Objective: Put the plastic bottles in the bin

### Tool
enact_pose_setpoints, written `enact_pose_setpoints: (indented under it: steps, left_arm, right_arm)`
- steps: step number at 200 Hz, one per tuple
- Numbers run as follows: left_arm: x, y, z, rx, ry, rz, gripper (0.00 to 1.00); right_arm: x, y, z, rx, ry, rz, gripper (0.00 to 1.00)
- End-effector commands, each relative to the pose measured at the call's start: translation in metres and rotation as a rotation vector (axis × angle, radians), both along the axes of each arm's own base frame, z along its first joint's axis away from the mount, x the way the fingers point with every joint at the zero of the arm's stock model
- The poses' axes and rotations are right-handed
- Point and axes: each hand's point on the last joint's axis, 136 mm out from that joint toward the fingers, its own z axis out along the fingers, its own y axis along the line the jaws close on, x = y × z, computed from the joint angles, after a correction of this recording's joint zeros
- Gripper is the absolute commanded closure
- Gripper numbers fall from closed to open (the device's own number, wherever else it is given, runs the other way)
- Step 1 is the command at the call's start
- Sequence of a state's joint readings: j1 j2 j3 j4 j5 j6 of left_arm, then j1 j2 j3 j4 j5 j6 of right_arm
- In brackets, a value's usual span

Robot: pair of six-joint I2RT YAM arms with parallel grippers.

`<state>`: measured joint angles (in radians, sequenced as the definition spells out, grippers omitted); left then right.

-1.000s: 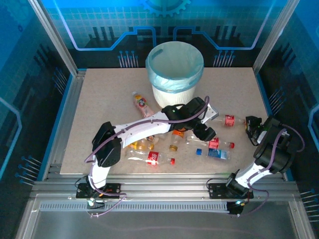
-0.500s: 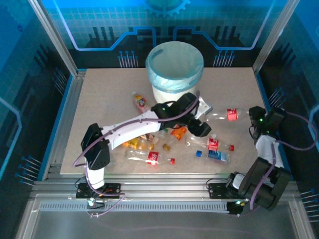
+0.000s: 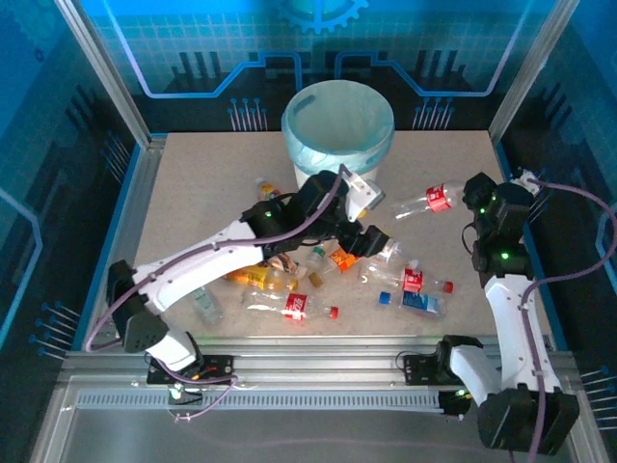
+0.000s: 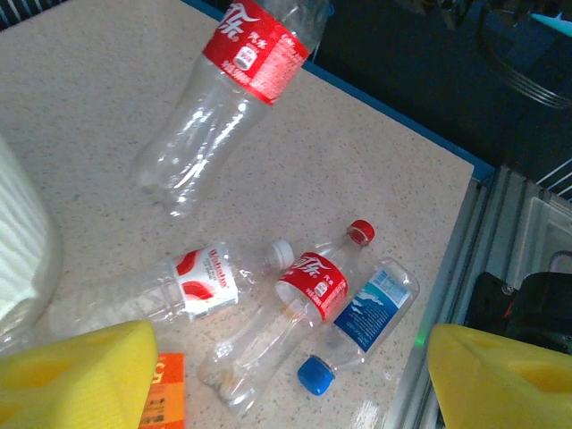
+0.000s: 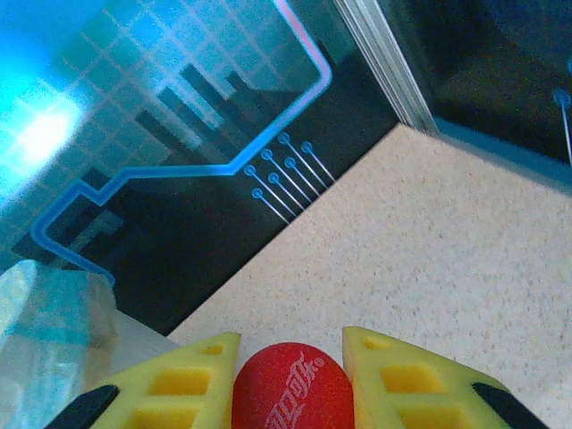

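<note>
OK, right tool (image 5: 290, 350) pinches red-label bottle (image 3: 436, 199) by its cap (image 5: 290, 391). Long axis left-right, base toward bin (image 3: 333, 162); left tool (image 4: 290, 344) spread.

We're inside a robotics lab cell: aluminium frame rails (image 3: 101, 72), blue circuit-print backdrop panels (image 3: 222, 39), speckled bench (image 3: 193, 203) boxed in between.

red bottle cap (image 5: 290, 398) pinched btwn right gripper's (image 5: 288, 357) yellow fingers (image 5: 183, 380); bin (image 5: 45, 322) left of cap, table (image 5: 429, 241) beyond.
</note>
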<state>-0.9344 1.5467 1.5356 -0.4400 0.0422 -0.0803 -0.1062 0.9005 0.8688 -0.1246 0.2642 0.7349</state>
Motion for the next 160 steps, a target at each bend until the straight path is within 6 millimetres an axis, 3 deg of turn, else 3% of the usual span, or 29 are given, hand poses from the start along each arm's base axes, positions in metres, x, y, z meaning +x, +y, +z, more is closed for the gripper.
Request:
enact_pose_setpoints:
  steps: [1,47,78,107,160]
  left_arm:
    - [0.004,0.026,0.025,-0.033,-0.058,0.071,0.20]
    - [0.003,0.063,0.056,-0.073,-0.089,0.141,0.20]
    - [0.000,0.079,0.066,-0.094,-0.096,0.178,0.20]
    - [-0.004,0.087,0.068,-0.110,-0.084,0.196,0.20]
    - [-0.009,0.103,0.070,-0.115,-0.098,0.229,0.21]
  right_arm:
    - [-0.015,-0.002,0.050,-0.152,-0.051,-0.076,0.79]
    - [-0.022,0.039,0.129,-0.339,-0.139,0.020,0.81]
    - [-0.031,0.065,0.176,-0.433,-0.196,0.086,0.81]
    - [-0.041,0.087,0.208,-0.460,-0.246,0.163,0.82]
    - [-0.049,0.119,0.248,-0.477,-0.333,0.258,0.82]
